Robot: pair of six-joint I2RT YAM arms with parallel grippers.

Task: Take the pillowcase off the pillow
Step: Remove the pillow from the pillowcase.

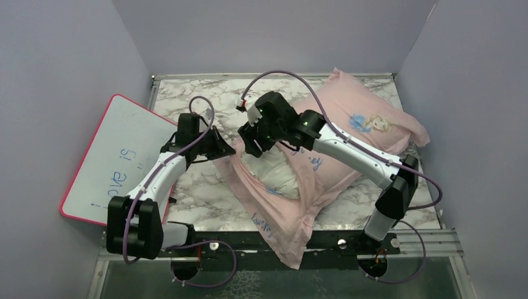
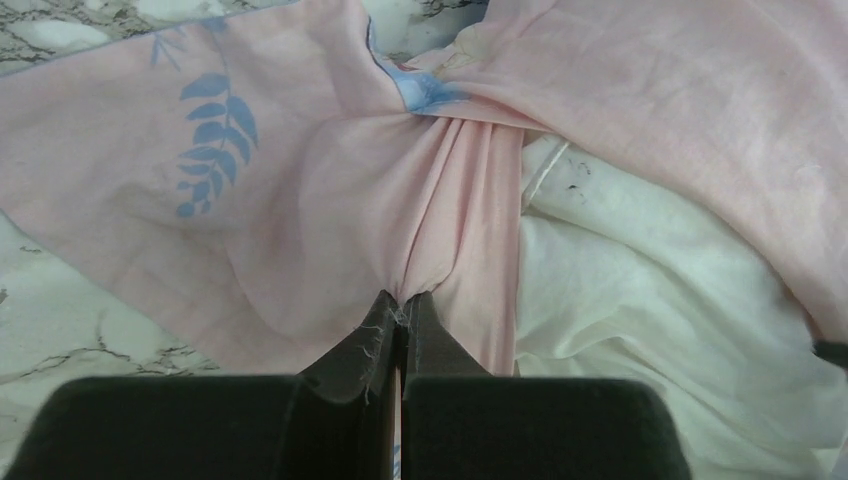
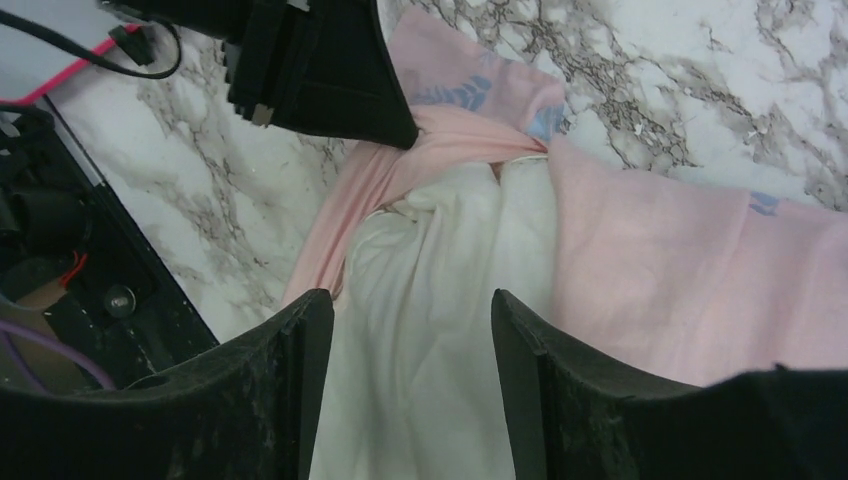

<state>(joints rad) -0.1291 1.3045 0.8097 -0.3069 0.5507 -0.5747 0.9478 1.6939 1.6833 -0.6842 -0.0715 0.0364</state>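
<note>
The pale pink pillowcase (image 1: 348, 118) lies across the marble table, with a blonde princess print at its far right. Its open end is pulled back, and the white pillow (image 1: 277, 177) bulges out there. My left gripper (image 1: 227, 149) is shut on a gathered fold of the pillowcase (image 2: 440, 190) at the opening's edge. The pillow (image 2: 640, 290) lies bare just right of that fold. My right gripper (image 1: 251, 142) hovers over the exposed pillow (image 3: 430, 290), open, with nothing between its fingers. The pillowcase (image 3: 680, 260) lies to their right.
A pink-edged whiteboard (image 1: 118, 159) with blue writing leans at the left wall. Grey walls close in three sides. The black mounting rail (image 1: 336, 240) runs along the near edge, and a loose flap of the case hangs over it.
</note>
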